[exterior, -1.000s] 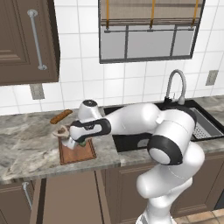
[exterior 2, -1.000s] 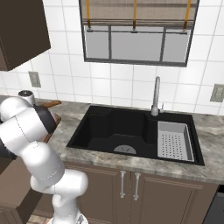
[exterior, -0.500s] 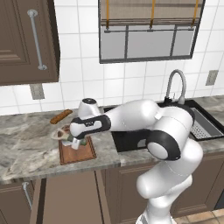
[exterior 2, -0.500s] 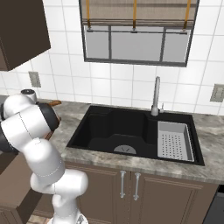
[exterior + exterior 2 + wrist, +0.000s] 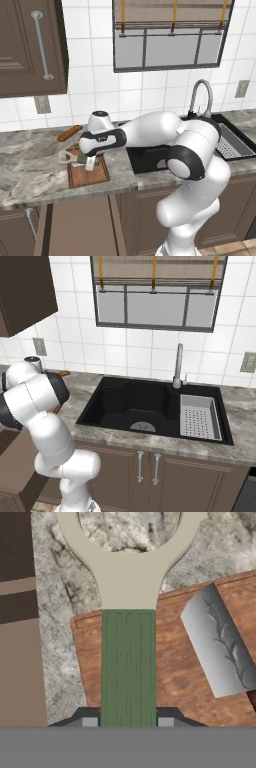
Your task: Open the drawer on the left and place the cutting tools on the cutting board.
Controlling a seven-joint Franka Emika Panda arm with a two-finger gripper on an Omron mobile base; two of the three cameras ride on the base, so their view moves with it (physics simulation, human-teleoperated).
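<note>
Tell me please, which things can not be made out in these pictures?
- Peeler head: its top is cut off by the hand view's upper edge.
- Gripper fingertips: mostly under the grey band.
- Cutting board: far end hidden by the arm in the left base view.
- Drawer inside: only partly visible.

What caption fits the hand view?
End effector holds green-handled, white-headed Y-shaped peeler over reddish-brown wooden cutting board.
</note>
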